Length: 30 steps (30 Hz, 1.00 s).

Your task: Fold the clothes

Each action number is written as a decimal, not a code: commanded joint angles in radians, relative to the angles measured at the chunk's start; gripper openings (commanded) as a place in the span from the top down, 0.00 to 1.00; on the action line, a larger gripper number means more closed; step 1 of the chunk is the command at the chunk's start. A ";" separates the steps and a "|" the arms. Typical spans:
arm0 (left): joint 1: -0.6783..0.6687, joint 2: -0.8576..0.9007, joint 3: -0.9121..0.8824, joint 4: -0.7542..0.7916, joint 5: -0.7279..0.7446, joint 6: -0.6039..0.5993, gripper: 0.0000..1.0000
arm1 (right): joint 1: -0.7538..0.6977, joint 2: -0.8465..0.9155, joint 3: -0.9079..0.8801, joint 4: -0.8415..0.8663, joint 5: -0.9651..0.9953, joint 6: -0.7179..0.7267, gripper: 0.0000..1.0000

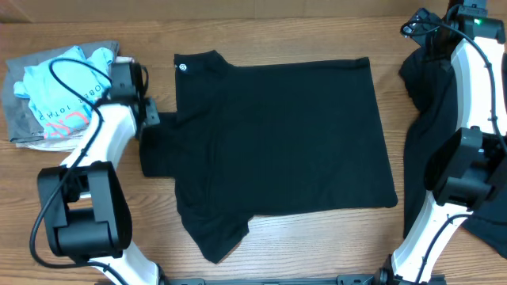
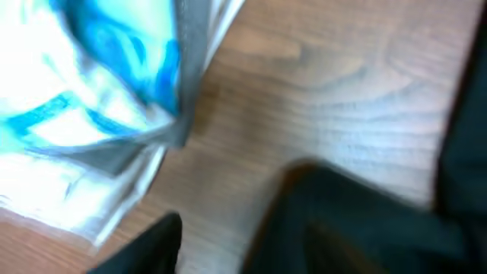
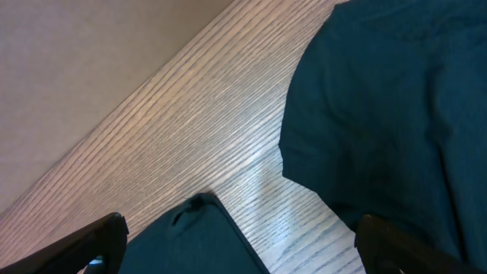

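**Desk:** Where is the garment?

**Photographer:** The black T-shirt lies spread flat in the middle of the table. One sleeve reaches toward the left gripper, just beside a pale blue pile.

**Desk:** And the grippers?

**Photographer:** The left wrist view is blurred, so I cannot tell its opening or grip. The right gripper gapes wide, holding nothing, over dark cloth.

Left arm stretched forward, wrist turned inward. Its jaws are too blurred to call. Right arm reaches up to the far edge, with its jaws spread wide.
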 commanded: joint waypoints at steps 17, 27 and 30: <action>-0.204 -0.145 -0.104 -0.467 0.420 -0.181 0.96 | 0.002 -0.014 0.020 0.005 -0.001 0.001 0.00; -0.296 -0.145 -0.270 -0.407 0.418 -0.248 0.95 | 0.002 -0.014 0.020 0.005 -0.001 0.001 0.00; -0.294 -0.145 -0.296 -0.400 0.373 -0.256 0.95 | 0.002 -0.014 0.020 0.005 -0.001 0.001 0.00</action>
